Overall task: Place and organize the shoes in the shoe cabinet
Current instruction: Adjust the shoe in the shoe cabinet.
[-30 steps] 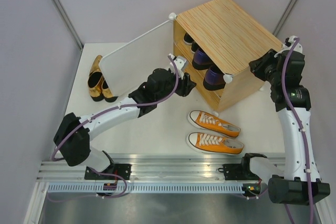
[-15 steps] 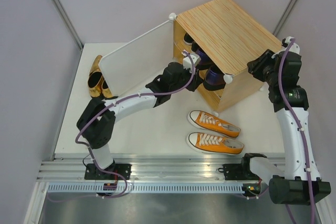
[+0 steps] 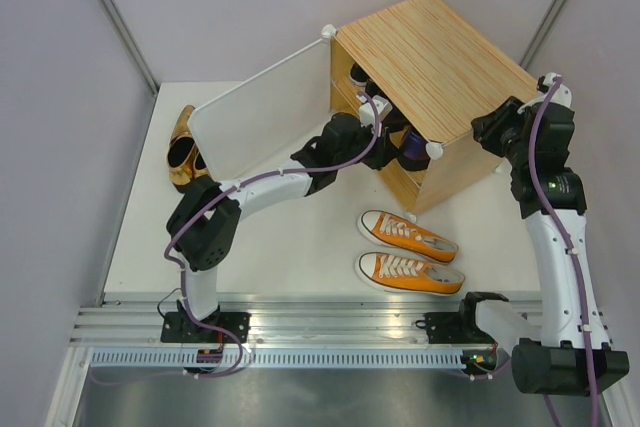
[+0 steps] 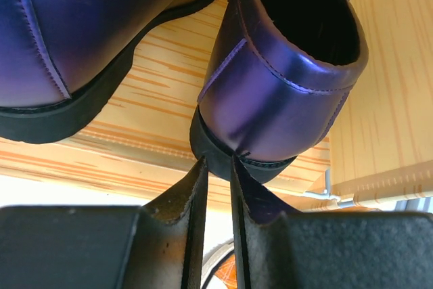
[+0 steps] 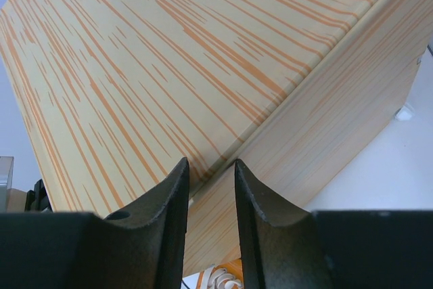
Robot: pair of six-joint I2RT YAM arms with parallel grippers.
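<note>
Left hand (image 4: 214,167) now against loafer (image 4: 284,99) heel

Overhead view spans the whole table; both wrist views sit close against the shoe cabinet (image 3: 430,47).

The left arm (image 3: 262,190) rises from its base at the near left, folds sharply at the elbow and stretches low and forward to the right, its wrist level, and the left gripper (image 4: 216,167) has its two dark fingers drawn almost together with only a thin slit between the tips. The right arm (image 3: 560,247) stands tall from its base at the near right, leaning slightly inward, with the wrist bent over to the left at the top. The right gripper (image 5: 211,177) shows its fingers close together with a narrow gap between them.
</note>
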